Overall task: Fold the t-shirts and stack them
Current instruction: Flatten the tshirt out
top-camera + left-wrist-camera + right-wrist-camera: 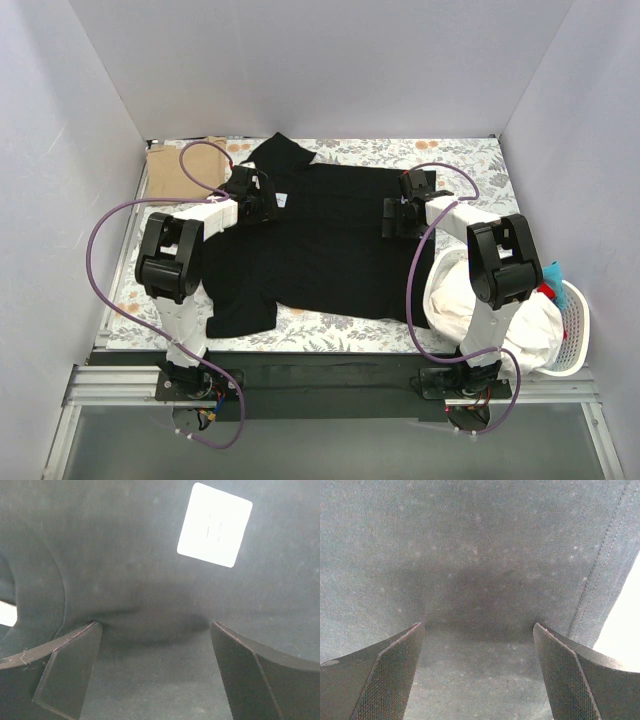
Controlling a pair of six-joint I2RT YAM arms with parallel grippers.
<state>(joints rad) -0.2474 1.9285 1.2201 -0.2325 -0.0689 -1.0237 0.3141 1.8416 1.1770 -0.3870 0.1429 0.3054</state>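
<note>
**Both grippers down on the black shirt, fingers wide**

I'm looking at the black t-shirt (320, 250), which is lying spread out flat on the floral cloth (470, 165) covering the table, with one sleeve sticking out toward the near-left. The left gripper (156, 626) is sitting with its fingers spread apart. Its tips are pressing down into the fabric close to the white square label (215, 524) (a curved seam is running past on the left of that wrist view). The right gripper (478, 627) is doing the same on the shirt's right side, with fingers apart and tips on the cloth, near a stitched hem at the shirt's edge. Between each pair of fingers I'm only seeing flat black fabric.

The tan t-shirt (175, 175) is sitting folded in the back-left corner, near the black one. At the right edge a white basket (578, 325) is holding a heap of white fabric (450, 295), with something blue and red poking out behind the right arm.
</note>
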